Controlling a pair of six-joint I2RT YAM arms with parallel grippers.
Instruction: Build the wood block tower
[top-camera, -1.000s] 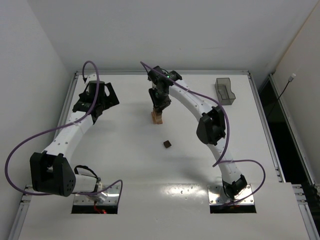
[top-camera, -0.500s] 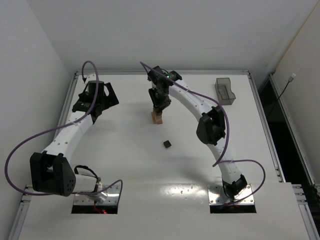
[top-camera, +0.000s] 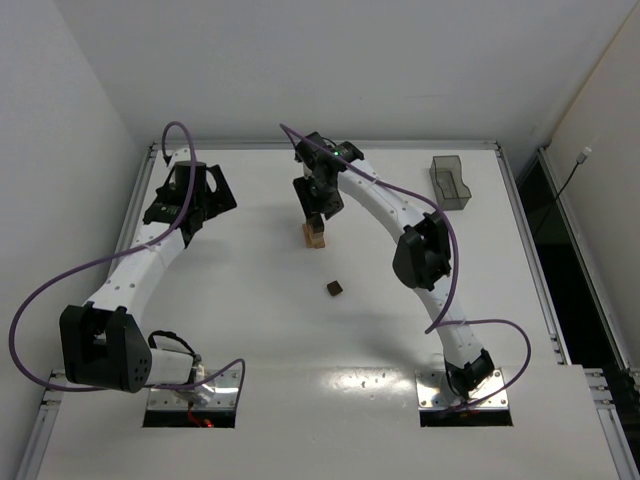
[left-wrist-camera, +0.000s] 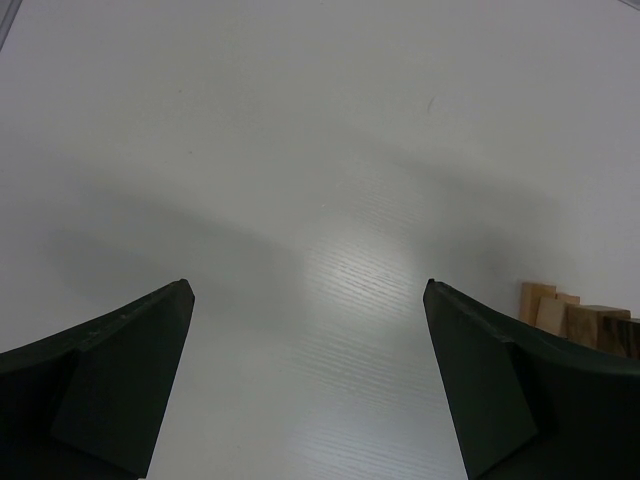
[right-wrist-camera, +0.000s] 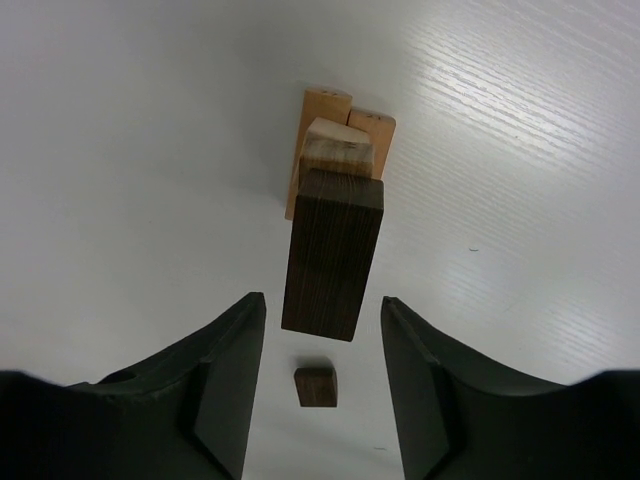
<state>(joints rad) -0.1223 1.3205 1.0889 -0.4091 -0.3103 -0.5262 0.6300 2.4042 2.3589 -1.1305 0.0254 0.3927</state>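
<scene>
The wood block tower (right-wrist-camera: 333, 260) stands between the right gripper's (right-wrist-camera: 322, 302) jaws, which are open and not touching its dark top, while one small dark block (right-wrist-camera: 316, 386) waits on the table (right-wrist-camera: 120, 150) near them, and the left gripper's (left-wrist-camera: 305, 290) jaws gape wide and empty.
</scene>
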